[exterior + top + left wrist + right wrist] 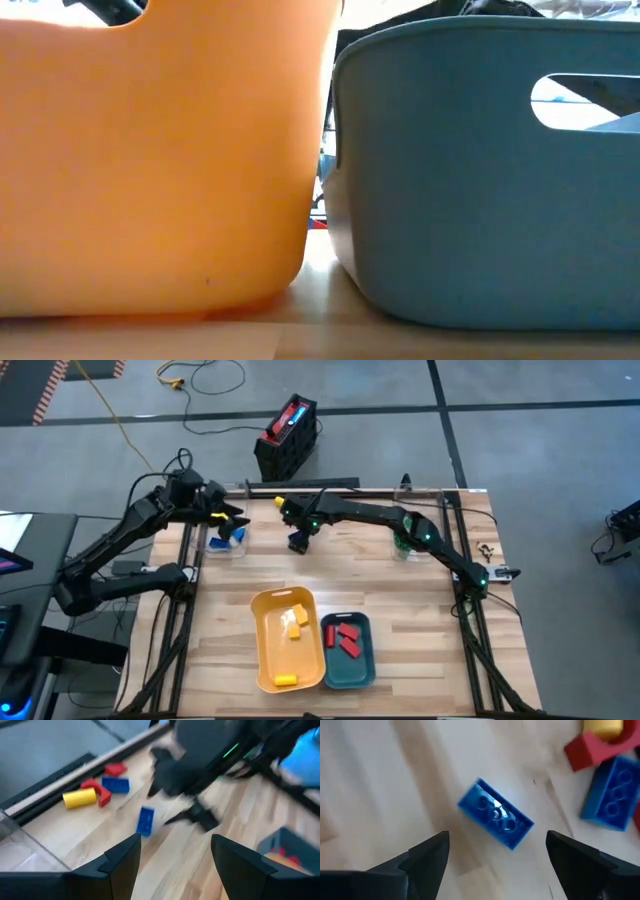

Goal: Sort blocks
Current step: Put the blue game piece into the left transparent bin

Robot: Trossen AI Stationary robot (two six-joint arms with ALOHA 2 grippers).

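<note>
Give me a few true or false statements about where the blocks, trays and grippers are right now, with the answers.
1. The right gripper is open above a lone blue block on the table. True.
2. The yellow tray holds red blocks. False: it holds yellow blocks; the red blocks lie in the teal tray.
3. The two trays stand side by side. True.
4. The left gripper is shut on a yellow block. False: it is open and holds nothing.

Your wooden table [420, 650] carries a yellow tray [262, 645] touching a teal tray [362, 665], a lone blue block [495, 820], and a small block cluster [97, 790] near the far edge.
</note>
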